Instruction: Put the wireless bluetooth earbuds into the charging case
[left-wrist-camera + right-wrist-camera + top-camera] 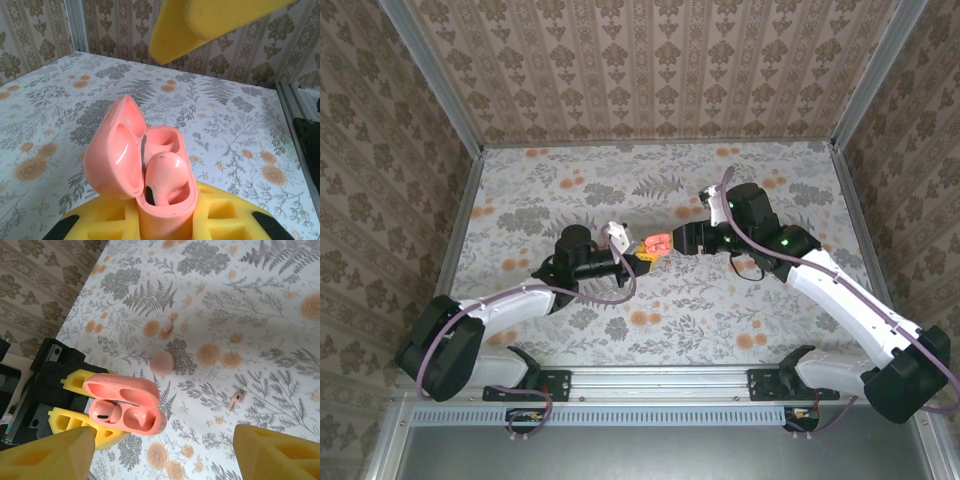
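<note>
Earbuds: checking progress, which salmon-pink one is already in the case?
The small salmon-pink plastic earbud seated in the open pink charging case; the other earbud lies loose on the floral tabletop.

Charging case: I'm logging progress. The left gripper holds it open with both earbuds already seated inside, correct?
No. The left gripper holds the charging case open, but only one earbud is seated; the second earbud lies loose on the table, as the right wrist view shows.

Damask-papered walls (pixel 650 60) enclose a floral tabletop (pixel 570 190).
</note>
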You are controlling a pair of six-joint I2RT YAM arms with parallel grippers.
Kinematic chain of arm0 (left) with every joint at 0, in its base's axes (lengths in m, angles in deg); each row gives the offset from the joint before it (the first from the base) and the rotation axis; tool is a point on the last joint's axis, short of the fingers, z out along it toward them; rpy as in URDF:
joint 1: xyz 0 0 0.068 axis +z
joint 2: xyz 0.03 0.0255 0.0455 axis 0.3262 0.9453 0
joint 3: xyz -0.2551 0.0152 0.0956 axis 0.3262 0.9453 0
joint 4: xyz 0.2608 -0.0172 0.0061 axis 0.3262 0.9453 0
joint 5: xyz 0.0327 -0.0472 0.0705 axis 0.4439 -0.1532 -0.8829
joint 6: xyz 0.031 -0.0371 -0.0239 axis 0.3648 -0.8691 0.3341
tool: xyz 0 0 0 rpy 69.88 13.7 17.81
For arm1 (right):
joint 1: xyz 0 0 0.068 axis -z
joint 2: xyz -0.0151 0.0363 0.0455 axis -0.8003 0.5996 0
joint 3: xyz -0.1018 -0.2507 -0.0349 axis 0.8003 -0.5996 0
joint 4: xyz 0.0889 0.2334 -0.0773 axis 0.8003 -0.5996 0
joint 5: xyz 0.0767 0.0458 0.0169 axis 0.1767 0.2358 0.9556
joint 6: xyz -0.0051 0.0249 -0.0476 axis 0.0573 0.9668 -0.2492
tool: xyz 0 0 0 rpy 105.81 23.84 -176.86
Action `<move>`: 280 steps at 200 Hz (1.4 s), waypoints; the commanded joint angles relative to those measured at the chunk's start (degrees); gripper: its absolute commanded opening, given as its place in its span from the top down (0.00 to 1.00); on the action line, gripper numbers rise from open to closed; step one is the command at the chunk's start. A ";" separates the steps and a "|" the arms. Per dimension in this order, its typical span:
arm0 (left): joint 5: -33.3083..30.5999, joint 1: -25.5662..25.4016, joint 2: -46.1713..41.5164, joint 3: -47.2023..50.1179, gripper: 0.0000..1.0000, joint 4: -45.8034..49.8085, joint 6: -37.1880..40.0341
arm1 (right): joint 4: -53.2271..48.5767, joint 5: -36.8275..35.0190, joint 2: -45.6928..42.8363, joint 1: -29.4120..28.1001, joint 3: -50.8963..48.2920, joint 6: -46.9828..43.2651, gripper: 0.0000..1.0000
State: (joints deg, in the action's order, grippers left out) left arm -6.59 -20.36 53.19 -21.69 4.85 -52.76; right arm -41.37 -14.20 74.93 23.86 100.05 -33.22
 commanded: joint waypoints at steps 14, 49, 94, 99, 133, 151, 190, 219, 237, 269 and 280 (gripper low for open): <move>-0.86 -0.60 -2.42 0.79 0.82 1.82 4.37 | -9.54 2.34 2.05 2.20 3.13 0.55 0.28; -0.86 -0.68 -2.87 1.36 0.82 2.72 5.09 | -12.96 2.25 3.26 4.20 4.09 0.72 0.29; -3.64 -0.60 -3.04 1.36 0.82 4.02 5.89 | -21.81 1.45 7.87 8.71 7.85 -0.71 0.30; -3.79 -0.66 -3.04 1.41 0.82 4.14 5.98 | -22.69 1.32 8.70 9.33 8.27 -1.07 0.31; -4.56 -0.64 -3.05 1.64 0.82 4.50 6.46 | -25.81 0.35 14.80 13.36 10.88 -3.08 0.31; -4.81 -0.61 -2.49 1.65 0.82 4.55 6.63 | -25.77 0.31 18.17 15.17 11.91 -3.85 0.31; -4.92 -0.15 -0.56 1.46 0.82 4.40 7.14 | -25.82 -1.27 27.35 18.59 15.43 -4.68 0.33; -5.01 0.46 0.69 1.10 0.82 3.91 6.89 | -25.84 -1.41 34.86 20.00 19.18 -5.59 0.34; -4.59 1.23 1.78 1.04 0.82 3.45 6.61 | -25.84 -2.01 39.21 20.38 21.90 -5.94 0.35; -3.98 2.46 2.91 0.58 0.82 3.10 6.26 | -25.66 -2.59 45.60 21.12 26.03 -6.35 0.36; -4.04 2.82 3.17 0.42 0.82 3.03 6.17 | -25.84 -2.59 47.64 21.13 27.19 -6.41 0.36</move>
State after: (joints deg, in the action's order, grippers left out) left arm -11.51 -18.33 55.77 -20.73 8.76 -47.17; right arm -65.13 -15.60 118.90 44.60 123.96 -38.33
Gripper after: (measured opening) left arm 0.196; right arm 0.638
